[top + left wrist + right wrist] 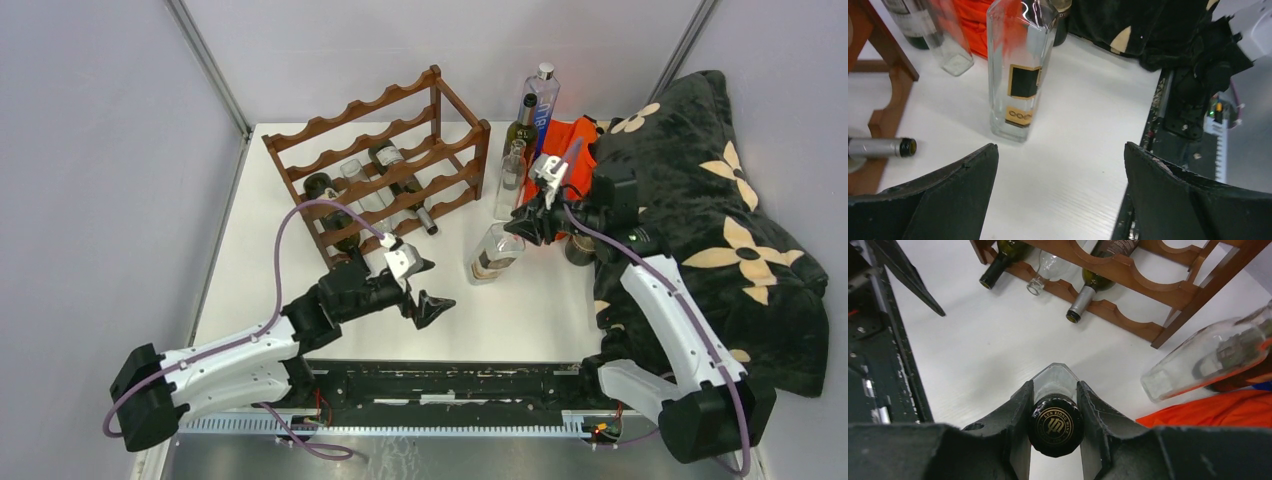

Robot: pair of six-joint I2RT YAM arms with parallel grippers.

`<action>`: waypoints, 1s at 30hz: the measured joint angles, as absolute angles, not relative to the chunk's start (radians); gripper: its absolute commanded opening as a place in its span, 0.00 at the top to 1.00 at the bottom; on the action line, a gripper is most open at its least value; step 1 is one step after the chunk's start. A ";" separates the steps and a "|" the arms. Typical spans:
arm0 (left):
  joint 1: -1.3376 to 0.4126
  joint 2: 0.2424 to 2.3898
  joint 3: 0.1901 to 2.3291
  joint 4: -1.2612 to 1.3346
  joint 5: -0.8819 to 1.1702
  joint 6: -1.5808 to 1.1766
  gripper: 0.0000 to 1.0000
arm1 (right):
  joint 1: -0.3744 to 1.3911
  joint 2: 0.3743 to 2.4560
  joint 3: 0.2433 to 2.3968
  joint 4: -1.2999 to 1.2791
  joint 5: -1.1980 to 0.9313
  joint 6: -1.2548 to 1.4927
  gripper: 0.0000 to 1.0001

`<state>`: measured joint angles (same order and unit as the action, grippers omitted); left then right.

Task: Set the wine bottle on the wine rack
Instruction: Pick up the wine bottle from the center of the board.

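A white table [520, 320] carries everything. A black blanket with cream flowers [720, 200] covers its right edge, with an orange cloth [578, 140] beside it at the far right corner. The wine rack [352, 108] stands toward the far left corner. Three bottles lie in its lower tiers with necks toward the near edge: a dark one [998, 267], a clear one [1040, 280] and a silver-capped one [1080, 302]. The top tier holds nothing. The wine bottle [493, 255], square clear glass with a black-and-gold label, is held tilted near the table's middle, off the rack's right end. The right gripper [1055, 390] is clenched on its black cap. The left gripper [430, 286] is spread wide, grasping nothing, near the bottle.
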<state>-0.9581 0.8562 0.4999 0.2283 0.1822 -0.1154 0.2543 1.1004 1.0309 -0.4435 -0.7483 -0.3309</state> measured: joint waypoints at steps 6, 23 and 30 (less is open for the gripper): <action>-0.992 1.017 0.462 0.414 0.168 0.067 0.00 | 0.141 1.012 0.854 -0.249 -0.952 -0.151 1.00; -0.995 1.390 0.488 0.664 0.159 0.227 0.00 | 0.062 0.918 0.635 0.039 -1.134 0.067 0.98; -0.995 1.533 0.554 0.696 0.159 0.251 0.07 | 0.057 0.918 0.624 0.061 -1.149 0.079 0.97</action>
